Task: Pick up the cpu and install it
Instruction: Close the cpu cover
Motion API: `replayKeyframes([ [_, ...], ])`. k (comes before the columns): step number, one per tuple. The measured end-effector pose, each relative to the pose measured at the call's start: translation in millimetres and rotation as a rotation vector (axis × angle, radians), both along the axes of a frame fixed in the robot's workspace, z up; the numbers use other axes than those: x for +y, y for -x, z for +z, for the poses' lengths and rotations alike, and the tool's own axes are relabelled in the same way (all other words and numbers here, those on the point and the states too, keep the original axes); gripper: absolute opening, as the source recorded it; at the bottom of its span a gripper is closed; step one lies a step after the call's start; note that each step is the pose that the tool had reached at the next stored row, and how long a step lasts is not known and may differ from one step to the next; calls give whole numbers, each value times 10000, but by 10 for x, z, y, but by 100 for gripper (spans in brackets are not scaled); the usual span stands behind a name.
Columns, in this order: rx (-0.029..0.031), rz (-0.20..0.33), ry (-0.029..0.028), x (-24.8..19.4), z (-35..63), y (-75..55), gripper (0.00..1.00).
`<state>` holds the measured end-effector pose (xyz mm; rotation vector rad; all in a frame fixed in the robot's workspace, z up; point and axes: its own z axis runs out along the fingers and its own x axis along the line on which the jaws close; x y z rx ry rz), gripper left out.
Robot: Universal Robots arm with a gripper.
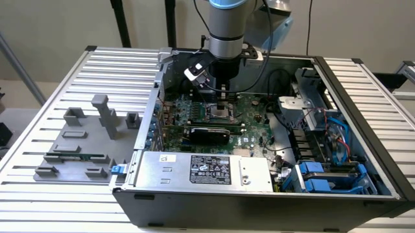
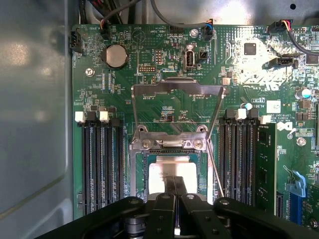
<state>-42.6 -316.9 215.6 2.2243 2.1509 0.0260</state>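
your gripper hides part of the cpu in the socket, and the power supply label is too small to read.

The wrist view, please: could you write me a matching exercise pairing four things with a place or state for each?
1. small square silvery cpu
2. black gripper
3. round silver coin battery
4. long green memory stick

a. shut
b. beside the black empty memory slots
c. lying in the metal-framed socket
d. near the green motherboard corner

Pairs: 1-c; 2-a; 3-d; 4-b
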Motion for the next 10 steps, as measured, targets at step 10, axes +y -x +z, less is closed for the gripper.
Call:
replayKeyframes([
  [10,43,0,-1,-11,45,-87,11],
])
